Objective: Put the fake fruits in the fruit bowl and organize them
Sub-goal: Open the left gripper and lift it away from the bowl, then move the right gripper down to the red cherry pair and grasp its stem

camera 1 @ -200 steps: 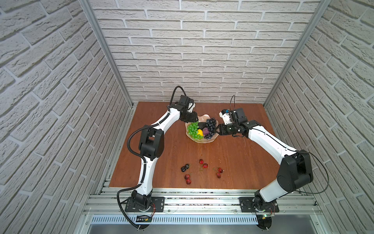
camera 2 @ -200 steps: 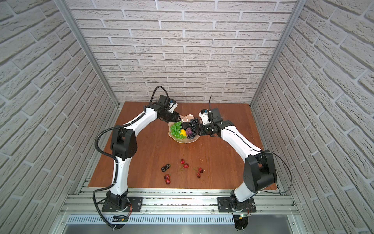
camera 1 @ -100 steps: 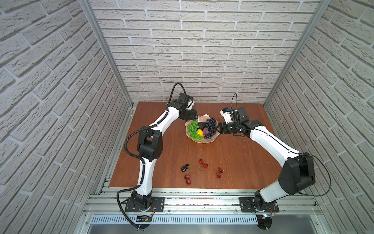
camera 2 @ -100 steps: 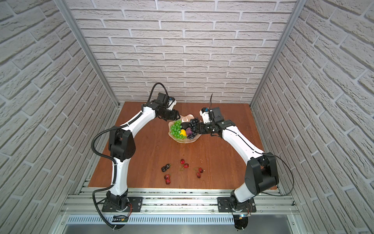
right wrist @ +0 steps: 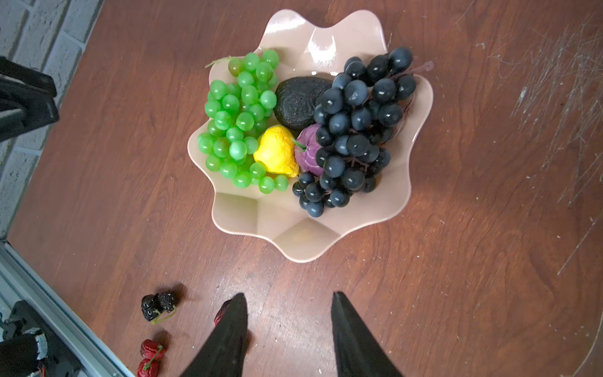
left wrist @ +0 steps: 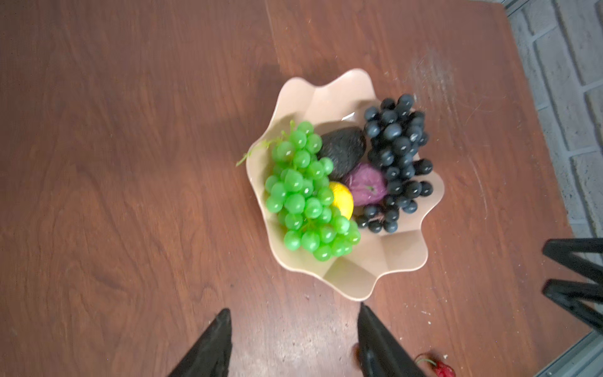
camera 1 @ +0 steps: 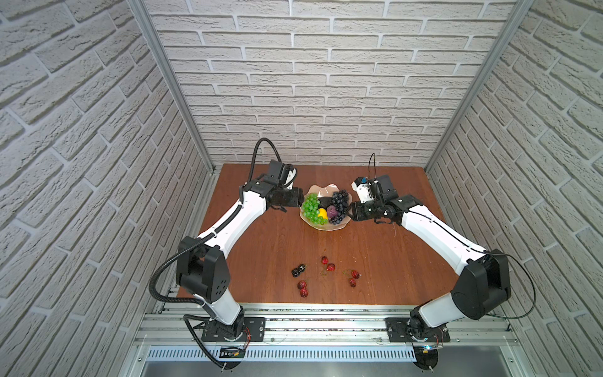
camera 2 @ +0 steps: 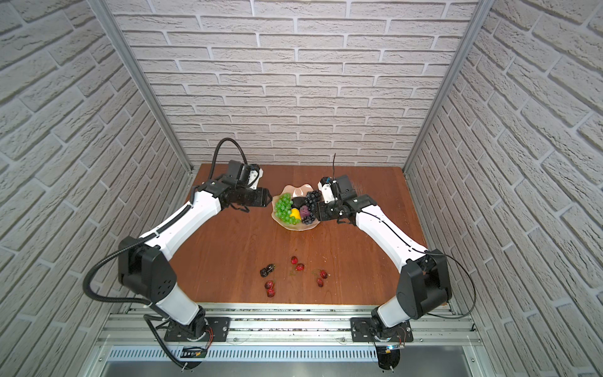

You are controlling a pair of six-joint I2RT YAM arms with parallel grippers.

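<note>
The pale pink fruit bowl stands at the back middle of the table. It holds a green grape bunch, a dark grape bunch, a blackish avocado, a yellow lemon and a purple fruit. Several red cherries and black berries lie loose near the front. My left gripper hovers open and empty beside the bowl's left rim. My right gripper hovers open and empty at its right rim.
Brick walls with metal corner posts close in the wooden table on three sides. A metal rail runs along the front edge. Both arms reach in from the front corners, flanking the bowl.
My left gripper has drawn back to the left, off the bowl's rim. My right arm has barely shifted.
</note>
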